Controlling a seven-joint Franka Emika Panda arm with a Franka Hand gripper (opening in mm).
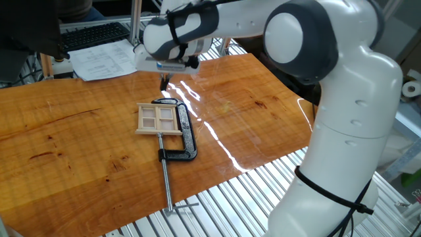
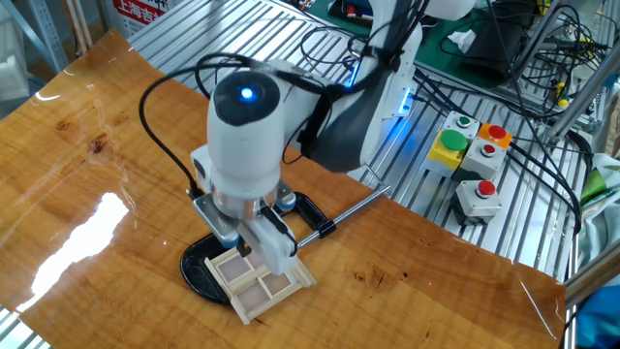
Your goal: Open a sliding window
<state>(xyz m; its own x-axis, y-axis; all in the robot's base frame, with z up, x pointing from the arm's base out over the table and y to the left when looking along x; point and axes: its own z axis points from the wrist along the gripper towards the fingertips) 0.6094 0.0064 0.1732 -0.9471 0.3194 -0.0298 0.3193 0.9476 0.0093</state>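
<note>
The gripper (image 1: pixel 164 81), fingers seemingly narrow and holding nothing, is hovering above the clamped sliding window (image 1: pixel 158 119); no contact is showing, so opening seemingly remains undone.

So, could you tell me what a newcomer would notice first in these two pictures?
The big white robot arm fills the right side, its gripper hanging just above the far edge of the small pale wooden sliding window. The window lies mid-table, held by a black clamp whose steel rod points toward the table's near edge.
</note>
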